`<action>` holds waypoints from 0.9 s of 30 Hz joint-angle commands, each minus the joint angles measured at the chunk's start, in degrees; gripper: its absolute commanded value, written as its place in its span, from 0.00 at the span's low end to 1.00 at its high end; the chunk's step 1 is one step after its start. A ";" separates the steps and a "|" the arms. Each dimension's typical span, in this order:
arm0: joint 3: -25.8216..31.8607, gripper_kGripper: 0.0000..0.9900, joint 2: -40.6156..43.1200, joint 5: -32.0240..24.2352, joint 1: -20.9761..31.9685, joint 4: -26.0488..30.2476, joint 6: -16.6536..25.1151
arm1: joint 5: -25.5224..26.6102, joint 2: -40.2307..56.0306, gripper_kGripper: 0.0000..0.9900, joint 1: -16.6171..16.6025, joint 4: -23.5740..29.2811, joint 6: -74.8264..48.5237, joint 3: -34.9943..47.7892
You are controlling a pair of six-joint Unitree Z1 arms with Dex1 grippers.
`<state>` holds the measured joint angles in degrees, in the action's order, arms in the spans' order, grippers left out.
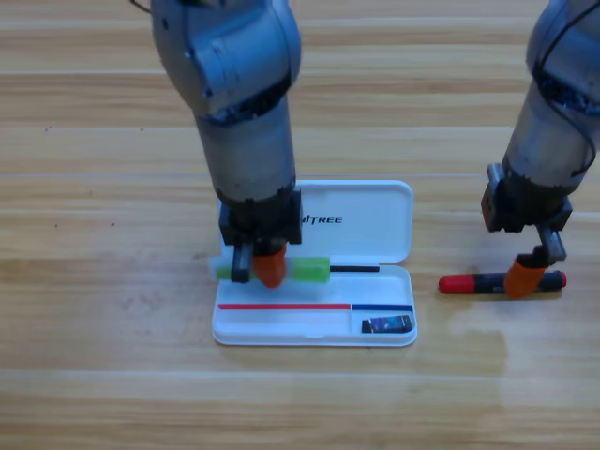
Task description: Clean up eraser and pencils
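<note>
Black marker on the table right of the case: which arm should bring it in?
Right. The right gripper is already down on the black marker, which lies on the table beside the white case. The left gripper is busy over the case with the green stick.

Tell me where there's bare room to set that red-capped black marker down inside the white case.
The white plastic case's long tray compartment is bare. The small dark eraser fills its right corner pocket. The left gripper and green stick crowd the hinge edge. The right gripper is at the marker.
</note>
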<state>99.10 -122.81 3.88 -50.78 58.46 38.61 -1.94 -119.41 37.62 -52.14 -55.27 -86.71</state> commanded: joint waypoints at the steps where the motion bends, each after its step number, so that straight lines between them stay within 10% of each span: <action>1: 0.04 0.00 -3.84 -0.72 -1.69 0.34 -1.26 | 1.59 -5.40 0.91 -1.67 0.81 -2.29 0.75; 8: -0.31 0.00 -4.54 -1.59 -1.95 0.34 -1.61 | 1.67 -7.24 0.66 -2.02 0.46 -4.67 1.72; 14: -0.31 0.00 -4.81 -3.00 -2.21 0.34 -1.61 | 1.76 -8.65 0.00 -2.29 0.46 -6.16 2.16; 27: -0.75 0.00 -6.39 -4.14 -2.30 0.34 -1.61 | 3.52 -6.63 0.00 -2.64 0.46 -6.16 1.37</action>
<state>99.08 -126.01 0.18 -51.98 58.46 37.52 0.57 -123.48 36.65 -52.13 -61.84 -86.28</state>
